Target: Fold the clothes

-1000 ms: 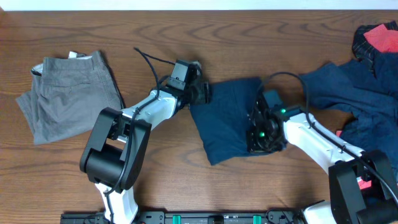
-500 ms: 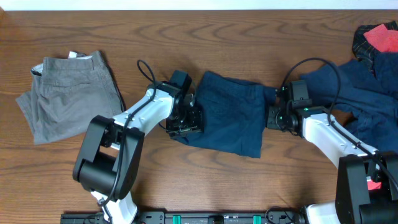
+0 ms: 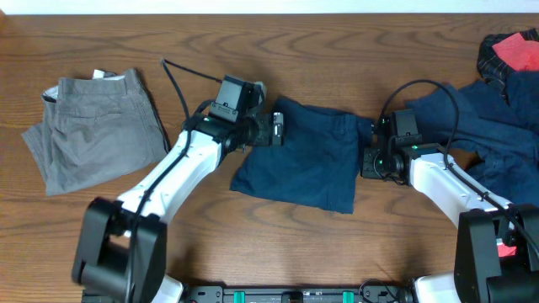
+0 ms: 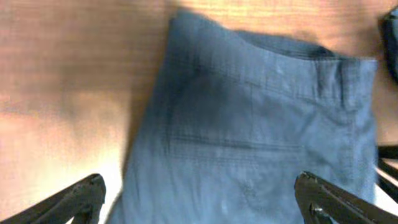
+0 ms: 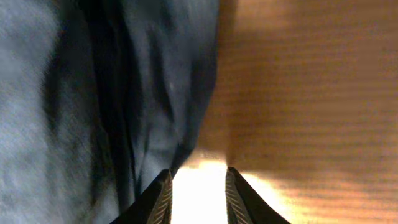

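Observation:
Folded dark navy shorts (image 3: 303,160) lie flat in the middle of the table, waistband toward the far side. My left gripper (image 3: 278,129) hovers at their far left corner, open wide with nothing in it (image 4: 199,190). At the shorts' right edge my right gripper (image 3: 369,162) is a little open, with only bare wood between its fingers (image 5: 198,190). Navy fabric (image 5: 93,106) lies just left of its left finger. Folded grey shorts (image 3: 93,130) rest at the far left of the table.
A loose heap of navy clothes (image 3: 480,126) with a coral-red piece (image 3: 515,52) fills the right end of the table, beside my right arm. Black cables loop above both wrists.
The navy shorts have been laid flat and wider. My left gripper let go, opened wide and rose above their far left corner. The right jaws parted slightly.

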{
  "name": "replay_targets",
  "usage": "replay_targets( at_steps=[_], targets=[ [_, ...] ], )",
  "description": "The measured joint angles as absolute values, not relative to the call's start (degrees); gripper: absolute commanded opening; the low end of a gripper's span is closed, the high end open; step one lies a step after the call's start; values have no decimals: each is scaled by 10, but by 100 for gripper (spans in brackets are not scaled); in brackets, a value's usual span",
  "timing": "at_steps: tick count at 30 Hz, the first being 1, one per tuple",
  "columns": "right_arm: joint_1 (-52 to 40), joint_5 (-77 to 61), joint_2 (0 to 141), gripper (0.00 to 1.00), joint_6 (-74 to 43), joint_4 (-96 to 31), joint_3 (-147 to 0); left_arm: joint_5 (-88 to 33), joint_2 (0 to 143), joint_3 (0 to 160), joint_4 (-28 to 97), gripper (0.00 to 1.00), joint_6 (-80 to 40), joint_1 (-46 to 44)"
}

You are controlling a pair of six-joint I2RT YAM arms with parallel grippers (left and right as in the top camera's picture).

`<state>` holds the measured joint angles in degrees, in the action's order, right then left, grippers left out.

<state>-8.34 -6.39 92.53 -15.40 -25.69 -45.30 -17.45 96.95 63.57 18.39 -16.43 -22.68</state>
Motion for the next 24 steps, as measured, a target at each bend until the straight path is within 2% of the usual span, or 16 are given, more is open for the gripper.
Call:
replay_targets(
  at_steps=[7,12,13,16,17,19,20,24],
  targets=[
    [-83,-64,925,31,-152,-279,-453,-174,1074,635,117,98,-135,-202],
    [-83,-64,925,31,-152,-280,-453,-233,1103,637,93,99,-127,-199],
    [-83,-64,925,31,-152,-280,-453,-241,1103,637,94,95,-126,-202],
    [-83,-64,925,31,-152,-281,-453,-265,1110,640,100,70,-120,-219],
    [-83,-64,925,31,-152,-282,-453,-269,1112,642,102,45,-121,-225],
    [-83,-64,925,31,-152,-286,-453,-277,1119,644,102,10,-120,-234],
    [-83,-64,925,31,-152,-288,-453,-278,1122,644,102,6,-119,-236],
    [-83,-64,925,31,-152,-298,-453,-279,1128,644,108,6,-120,-234]
  ],
)
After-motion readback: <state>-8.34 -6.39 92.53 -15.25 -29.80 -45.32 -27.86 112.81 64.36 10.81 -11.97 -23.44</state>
